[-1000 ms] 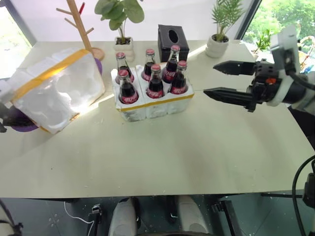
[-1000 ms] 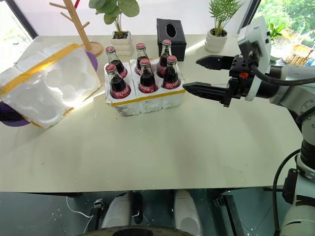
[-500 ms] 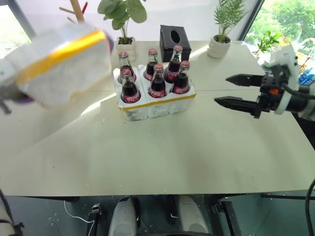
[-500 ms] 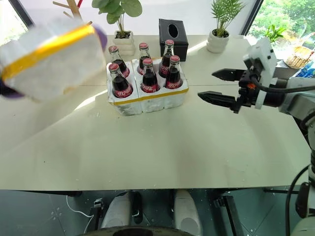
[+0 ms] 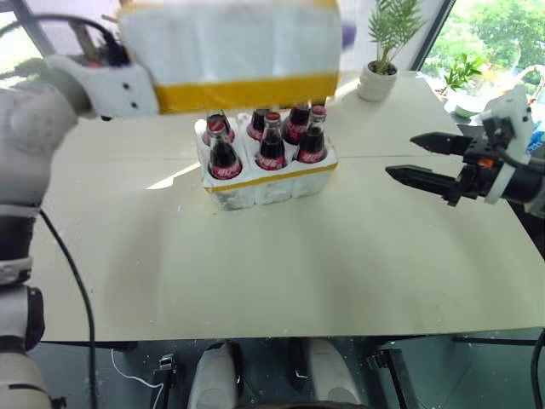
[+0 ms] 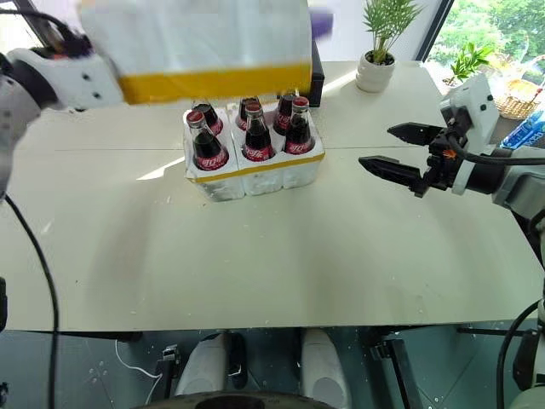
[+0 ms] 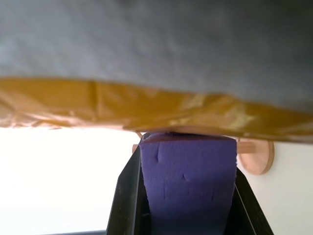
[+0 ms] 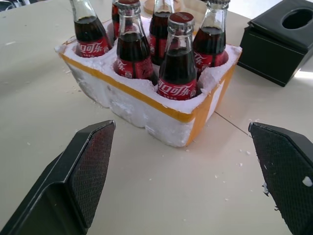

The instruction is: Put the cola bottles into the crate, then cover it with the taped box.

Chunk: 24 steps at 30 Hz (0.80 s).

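Observation:
Several cola bottles (image 5: 271, 145) with red labels and caps stand upright in the wells of the crate (image 5: 272, 183), a low white foam tray with a yellow band. The taped box (image 5: 230, 47) hangs in the air just above and slightly behind the bottle tops. My left gripper (image 7: 188, 142) is shut on the purple foam handle at the box's end. To the right of the crate my right gripper (image 5: 402, 155) is open and empty, pointing at the crate (image 8: 195, 117) from a short way off.
A black tissue box (image 8: 279, 46) stands behind the crate. A potted plant (image 5: 379, 72) in a white pot is at the back right. The cream table (image 5: 281, 264) stretches wide in front of the crate, its near edge toward me.
My left arm has lifted the taped box off the table's left side and swung it right until it hangs over the bottles. The right gripper has drawn back a little to the right, still open.

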{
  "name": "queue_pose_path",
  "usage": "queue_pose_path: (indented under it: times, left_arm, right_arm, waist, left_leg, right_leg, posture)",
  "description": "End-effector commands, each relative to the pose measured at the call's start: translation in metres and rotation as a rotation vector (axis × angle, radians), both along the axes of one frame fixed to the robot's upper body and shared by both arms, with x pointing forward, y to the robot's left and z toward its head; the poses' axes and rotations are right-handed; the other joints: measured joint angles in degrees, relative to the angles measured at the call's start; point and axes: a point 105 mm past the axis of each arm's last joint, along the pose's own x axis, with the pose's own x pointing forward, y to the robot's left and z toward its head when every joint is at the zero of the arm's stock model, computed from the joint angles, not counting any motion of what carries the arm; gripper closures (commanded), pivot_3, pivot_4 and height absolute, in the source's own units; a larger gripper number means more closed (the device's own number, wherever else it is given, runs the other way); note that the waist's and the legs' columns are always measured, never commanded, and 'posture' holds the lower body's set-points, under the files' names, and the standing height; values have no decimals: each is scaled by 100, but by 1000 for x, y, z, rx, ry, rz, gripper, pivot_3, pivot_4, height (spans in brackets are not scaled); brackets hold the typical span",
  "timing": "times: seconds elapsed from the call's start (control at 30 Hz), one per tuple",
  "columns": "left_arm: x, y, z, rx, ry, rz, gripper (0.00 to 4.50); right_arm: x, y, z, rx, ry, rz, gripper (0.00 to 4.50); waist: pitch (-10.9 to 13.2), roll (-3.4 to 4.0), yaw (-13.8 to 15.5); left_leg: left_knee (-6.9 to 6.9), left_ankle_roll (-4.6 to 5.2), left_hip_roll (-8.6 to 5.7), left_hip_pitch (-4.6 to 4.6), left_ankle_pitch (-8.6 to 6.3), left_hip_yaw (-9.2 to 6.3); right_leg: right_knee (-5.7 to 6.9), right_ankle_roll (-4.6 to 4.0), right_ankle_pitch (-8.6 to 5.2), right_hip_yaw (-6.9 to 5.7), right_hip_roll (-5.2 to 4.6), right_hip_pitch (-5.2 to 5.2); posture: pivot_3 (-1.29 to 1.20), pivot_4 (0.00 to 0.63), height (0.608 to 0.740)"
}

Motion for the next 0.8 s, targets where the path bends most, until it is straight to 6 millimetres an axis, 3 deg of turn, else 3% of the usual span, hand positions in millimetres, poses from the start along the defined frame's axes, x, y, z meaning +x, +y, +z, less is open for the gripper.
queue_pose_path:
  times: [0.03, 0.17, 0.47, 0.8]
  left_arm:
    - [-9, -12, 1, 85, -69, 41, 4241]
    - [-7, -26, -20, 130, -60, 32, 4241]
    - [2, -46, -33, 85, -37, 10, 4241]
    - [-8, -39, -35, 178, -9, 23, 4241]
  right_arm:
    - [-4, -5, 15, 28, -58, -24, 0]
    - [-4, -3, 15, 46, -59, -27, 0]
    - [-4, 2, 12, 61, -53, -16, 0]
    - [-5, 7, 6, 79, -46, -13, 0]
  waist:
    - [0, 0, 26]
    - [-1, 0, 78]
    - [-1, -1, 78]
    - [-2, 0, 72]
  left_leg:
    - [0, 0, 0, 0, 0, 0]
    - [3, 0, -1, 0, 0, 0]
    - [2, 4, -4, 42, -2, -13]
    - [-1, 7, -4, 62, -5, -13]
  right_leg:
    - [0, 0, 0, 0, -1, 0]
    - [-3, 0, 0, 0, -3, 5]
    - [-17, 2, 0, -3, -4, 56]
    - [-18, 2, 0, -2, -4, 73]
  posture:
    - [0, 150, 740]
    - [0, 150, 740]
    - [0, 150, 740]
    - [0, 150, 740]
